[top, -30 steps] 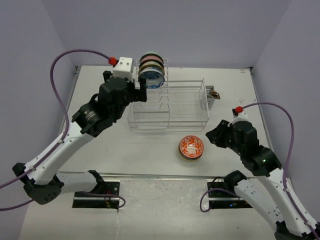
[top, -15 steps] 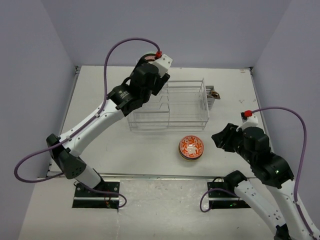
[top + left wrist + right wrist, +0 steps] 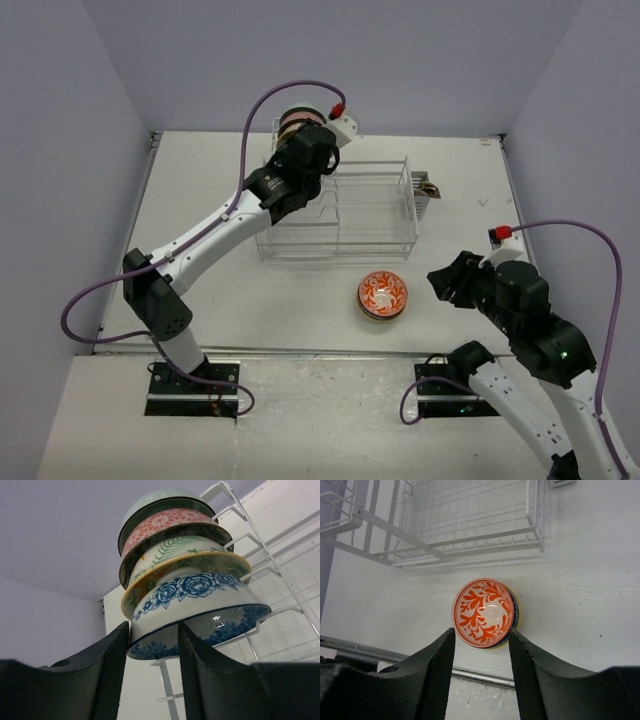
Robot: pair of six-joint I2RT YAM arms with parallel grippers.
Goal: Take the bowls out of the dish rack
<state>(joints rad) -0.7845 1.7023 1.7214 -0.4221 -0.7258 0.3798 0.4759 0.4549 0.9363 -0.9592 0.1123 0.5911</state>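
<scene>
Several bowls stand on edge in the slots at the back-left end of the dish rack (image 3: 370, 215); the arm covers most of them in the top view. Nearest the left wrist camera is the blue-white floral bowl (image 3: 200, 597), then a yellow-rimmed leafy one (image 3: 175, 557), a red patterned one (image 3: 165, 524) and a green one (image 3: 155, 499). My left gripper (image 3: 153, 627) straddles the blue-white bowl's rim: one finger touches its outside, the other sits inside, and a gap still shows. A red-orange bowl (image 3: 383, 293) tops a small stack on the table. My right gripper (image 3: 481, 632) hangs part open to the right of it, holding nothing.
A small dark object (image 3: 428, 187) lies against the rack's right end. The rack's wire basket (image 3: 470, 510) sits just beyond the stacked bowls. A metal rail (image 3: 470, 672) runs along the table's near edge. Walls close in the back and both sides.
My left arm swung from the rack's left side to over its back-left end, and its jaws narrowed around the blue-white bowl's rim. My right arm drew back from the stack and its jaws widened.
</scene>
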